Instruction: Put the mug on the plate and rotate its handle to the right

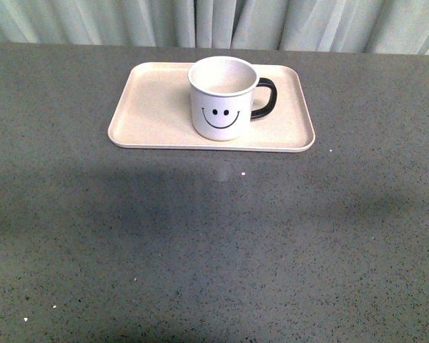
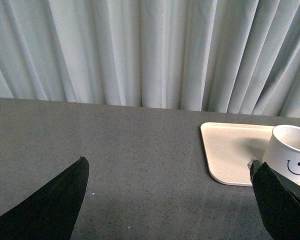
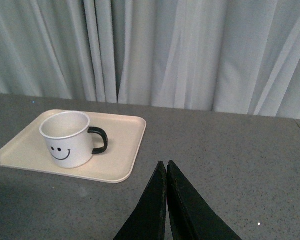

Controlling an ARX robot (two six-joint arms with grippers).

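Note:
The white mug with a black smiley face stands upright on the pale pink-beige plate, right of the plate's middle. Its black handle points to the right. Neither arm shows in the front view. In the left wrist view my left gripper is open over bare table, with the plate and mug off to one side beyond a fingertip. In the right wrist view my right gripper is shut and empty, away from the plate, mug and handle.
The plate lies toward the back of a dark grey speckled table. A pale pleated curtain hangs behind the table's far edge.

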